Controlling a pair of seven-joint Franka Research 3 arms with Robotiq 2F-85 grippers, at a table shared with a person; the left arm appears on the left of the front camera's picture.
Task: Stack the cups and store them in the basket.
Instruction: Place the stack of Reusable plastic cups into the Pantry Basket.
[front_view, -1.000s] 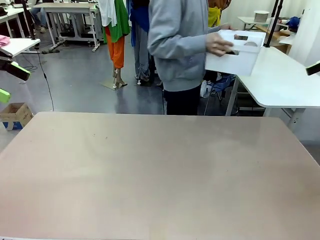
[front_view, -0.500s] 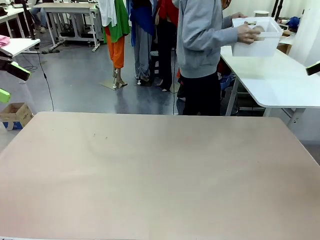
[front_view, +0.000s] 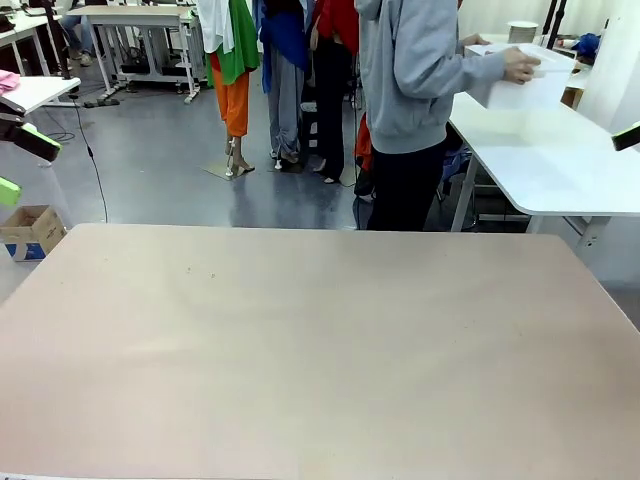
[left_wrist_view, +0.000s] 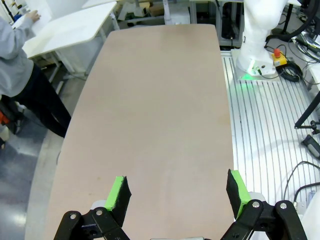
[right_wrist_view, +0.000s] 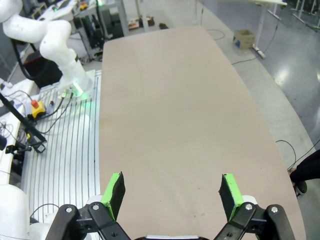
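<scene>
We see the basket (front_view: 522, 80) in the hands of a person (front_view: 420, 90) at the white side table (front_view: 550, 160), well apart from our table (front_view: 320, 350). Our left gripper (left_wrist_view: 176, 192) and right gripper (right_wrist_view: 172, 192) both stand released above it, grasping nothing.

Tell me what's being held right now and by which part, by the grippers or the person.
Both grippers, left and right, are open and hold nothing. The person's hand grips the white basket at its near rim, at the side table.
</scene>
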